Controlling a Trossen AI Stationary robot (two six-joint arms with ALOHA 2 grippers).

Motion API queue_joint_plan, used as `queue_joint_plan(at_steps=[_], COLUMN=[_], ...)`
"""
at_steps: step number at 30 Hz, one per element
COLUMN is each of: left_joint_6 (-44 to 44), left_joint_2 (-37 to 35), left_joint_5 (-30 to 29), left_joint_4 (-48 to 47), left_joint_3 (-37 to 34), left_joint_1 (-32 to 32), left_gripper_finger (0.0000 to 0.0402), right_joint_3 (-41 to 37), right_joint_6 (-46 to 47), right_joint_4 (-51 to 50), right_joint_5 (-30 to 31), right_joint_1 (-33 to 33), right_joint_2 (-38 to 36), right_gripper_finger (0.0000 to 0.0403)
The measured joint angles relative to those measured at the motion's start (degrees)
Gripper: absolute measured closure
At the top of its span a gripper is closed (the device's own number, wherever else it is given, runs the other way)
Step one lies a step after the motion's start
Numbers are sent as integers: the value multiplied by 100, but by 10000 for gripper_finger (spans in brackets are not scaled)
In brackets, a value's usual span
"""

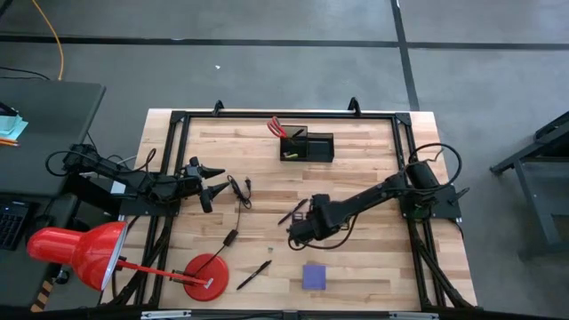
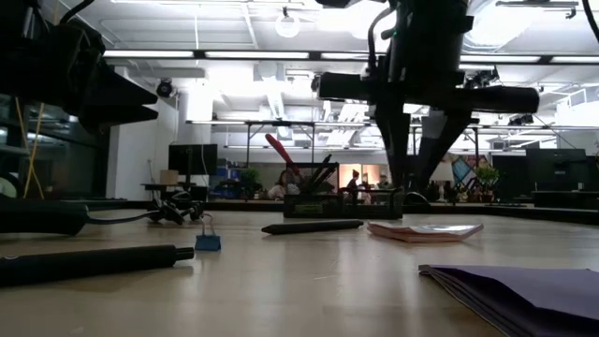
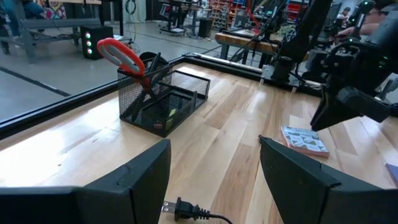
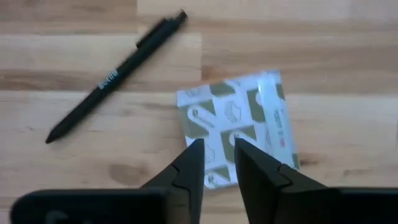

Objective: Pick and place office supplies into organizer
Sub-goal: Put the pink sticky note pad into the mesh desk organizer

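Item: patterned packet (image 4: 239,121), flat on the desk (image 1: 373,258) mid-board, directly beneath the right end effector (image 4: 219,163). Nearly square, so no long axis to align with; one edge just under the fingertips, the rest extending forward of them.

Right end effector: fingers narrowed to a slim gap, hanging above the packet, nothing grasped; contact with the packet not discernible.

Adjacent: black pen (image 4: 118,73) just beside the packet, long axis diagonal, well clear of the fingers.

Left end effector (image 3: 214,180): partly spread, empty, waiting over the desk's left side; much farther from the packet.

Destination: organizer (image 1: 308,145) at the far edge of the desk, well apart from the packet, red-handled scissors (image 1: 277,127) standing in its cup section.

Judgement: nearer arm the right; coming move a straight descent onto the packet edge.
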Motion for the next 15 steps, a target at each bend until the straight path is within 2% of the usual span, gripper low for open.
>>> queue_joint_plan(at_steps=[5,12,15], left_joint_6=[0,0,0], left_joint_2=[0,0,0], left_joint_5=[1,0,0], left_joint_4=[-1,-2,-2], left_joint_3=[0,0,0], left_joint_1=[-1,0,-2], left_gripper_finger=[169,169,169], right_joint_3=[0,-217,-311], right_joint_6=[-533,-60,-86], right_joint_4=[42,-153,3], right_joint_5=[-152,-487,-414], right_joint_1=[-1,3,3], right_joint_2=[0,5,9], right_gripper_finger=[263,146,94])
